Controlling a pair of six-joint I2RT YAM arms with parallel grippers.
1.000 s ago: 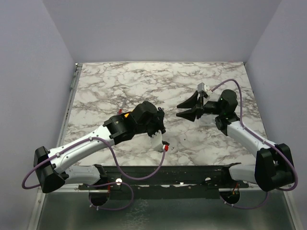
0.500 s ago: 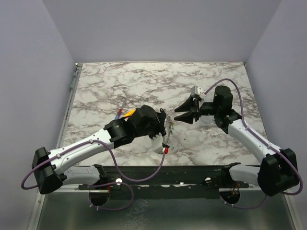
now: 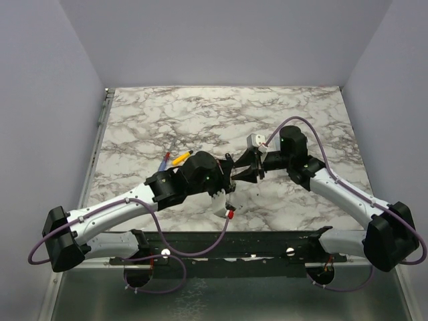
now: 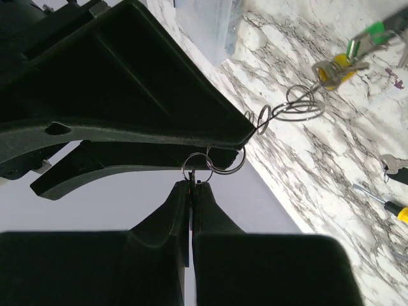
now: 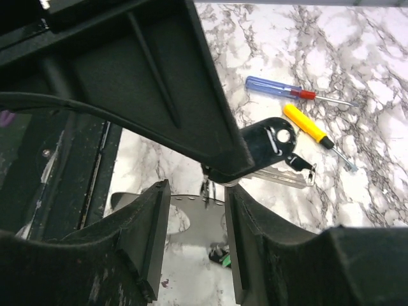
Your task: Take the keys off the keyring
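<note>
1. Keys [image 4: 335, 67] with yellow and green heads are hanging at the far end of a string of wire loops over the marble table [image 3: 301, 120]. Whether they are touching it I cannot tell.
2. The loops are leading back to the keyring [image 4: 226, 160], which is sitting at mid-table, toward the near edge, between the 2 grippers.
3. The left gripper [image 4: 192, 182] is clenching 1 small ring of that keyring between its fingertips, which are pressing together with no gap showing.
4. The right gripper [image 5: 196, 188] is facing it from the right, its 2 fingers standing apart and grasping nothing. 1 finger's tip is lying right against the keyring in the left wrist view.
5. A black-headed key [image 5: 271, 141] with a silver blade is showing just beside the left gripper's tip in the right wrist view.
6. A blue screwdriver [image 5: 274, 86] and a yellow screwdriver [image 5: 306, 124] are lying side by side on the table, left of the grippers.
7. Both arms are reaching inward in the top view, so the grippers are meeting tip to tip.
</note>
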